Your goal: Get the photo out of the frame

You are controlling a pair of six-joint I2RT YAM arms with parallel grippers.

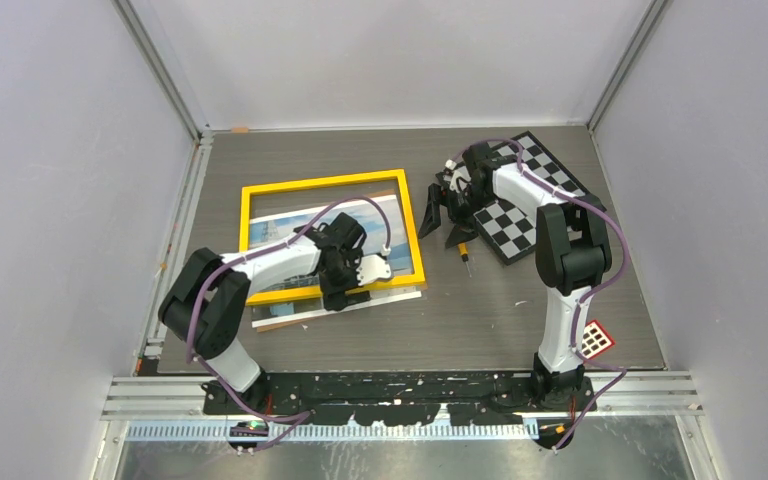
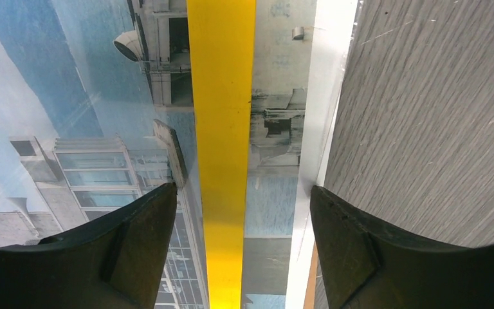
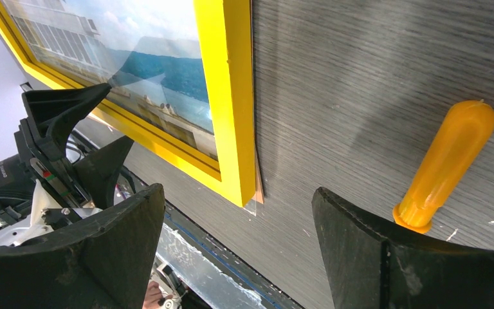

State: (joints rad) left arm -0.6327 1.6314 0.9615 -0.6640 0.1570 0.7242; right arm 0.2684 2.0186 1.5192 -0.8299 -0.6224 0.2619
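The yellow frame [image 1: 415, 230] lies flat on the table, left of centre. The photo [image 1: 295, 312] of a white building under blue sky lies under it and sticks out past the frame's near edge. My left gripper [image 1: 335, 295] is open over that near edge. In the left wrist view its fingers [image 2: 241, 190] straddle the yellow frame bar [image 2: 222, 96], with the photo [image 2: 90, 129] on both sides. My right gripper [image 1: 447, 220] is open and empty, right of the frame. In the right wrist view it [image 3: 237, 188] hovers over bare table by the frame's corner [image 3: 231, 129].
A screwdriver with an orange handle [image 1: 463, 250] lies right of the frame, also in the right wrist view [image 3: 450, 161]. A black-and-white checkerboard [image 1: 525, 200] lies at the back right. A small red-and-white tag [image 1: 593, 340] sits near the right arm's base. Walls enclose the table.
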